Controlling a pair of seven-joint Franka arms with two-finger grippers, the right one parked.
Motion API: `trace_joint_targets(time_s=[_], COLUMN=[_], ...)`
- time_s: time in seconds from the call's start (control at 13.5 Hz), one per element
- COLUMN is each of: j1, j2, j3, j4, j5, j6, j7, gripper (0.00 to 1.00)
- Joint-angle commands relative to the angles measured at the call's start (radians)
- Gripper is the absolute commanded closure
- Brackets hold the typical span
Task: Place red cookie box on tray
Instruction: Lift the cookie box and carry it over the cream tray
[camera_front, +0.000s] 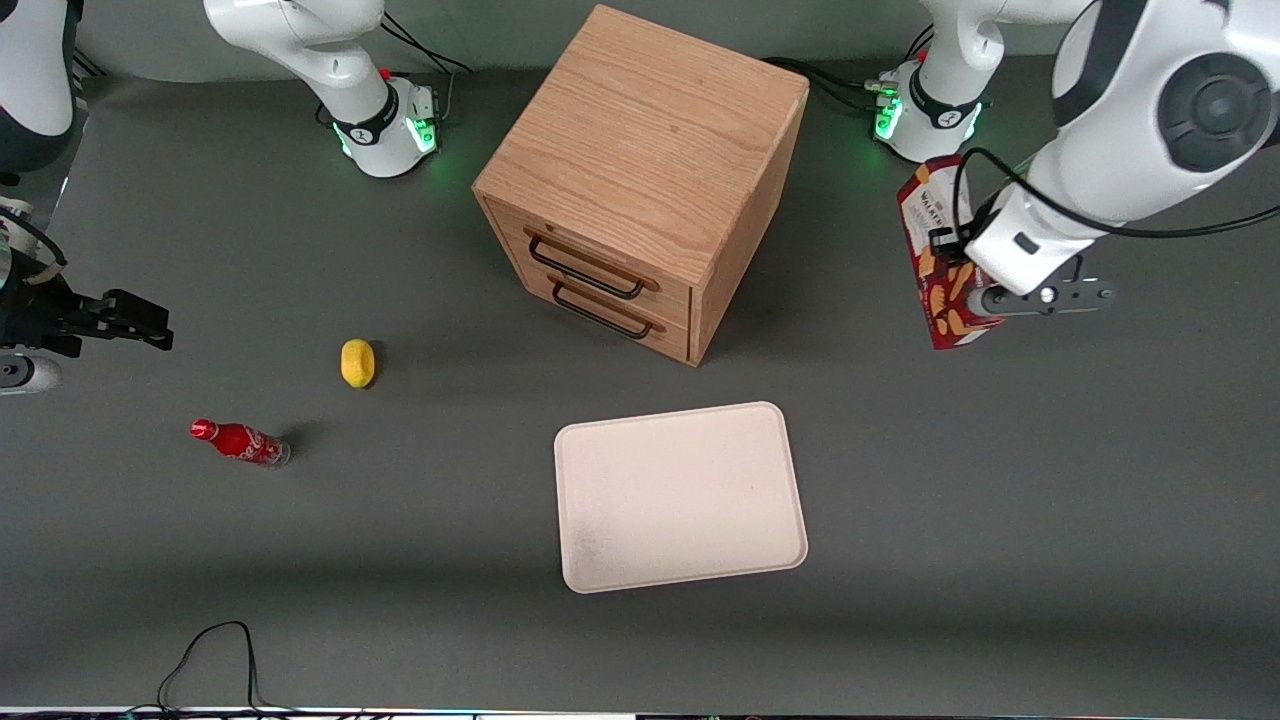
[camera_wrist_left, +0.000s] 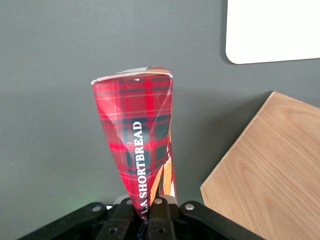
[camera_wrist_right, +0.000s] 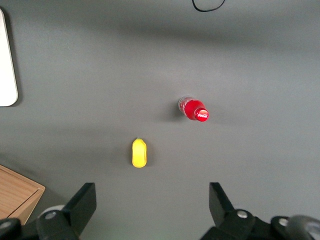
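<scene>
Pincer (camera_front: 985, 300) clenched on the red cookie box (camera_front: 935, 250), gripping the middle of one long side; in the wrist view the box (camera_wrist_left: 142, 145) sticks out from between the fingers, tartan face up. Box held above the desk (camera_front: 1000, 500), off toward the working arm's end from the wooden drawer cabinet (camera_front: 645, 180). Tray (camera_front: 680, 495) lies flat on the desk, nearer the front camera than the cabinet, nothing on it. Lemon (camera_front: 357, 362) and small cola bottle (camera_front: 240, 442) sit toward the parked arm's end from the cabinet.
</scene>
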Motion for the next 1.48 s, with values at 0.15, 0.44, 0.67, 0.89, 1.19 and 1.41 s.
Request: trace_joint_targets(time_s=[0.15,0.44,0.67,0.89,1.19,1.41], j1=[0.025,-0.009,-0.067,-0.148,-0.156,-0.156], j2=[0.118,0.28,0.452,0.657,0.794,0.868], j3=[-0.002,-0.025,-0.055,-0.059,-0.054,-0.055], j4=[0.182,0.332,0.475,0.677,0.748,0.747], j5=[-0.004,-0.015,-0.014,-0.008,0.002,0.067], j6=[-0.07,-0.056,0.034,0.105,0.221,0.315], j7=[0.007,-0.057,-0.18,-0.274,-0.269,-0.265], gripper=[1.0,1.0,1.0,1.0,1.0,1.0])
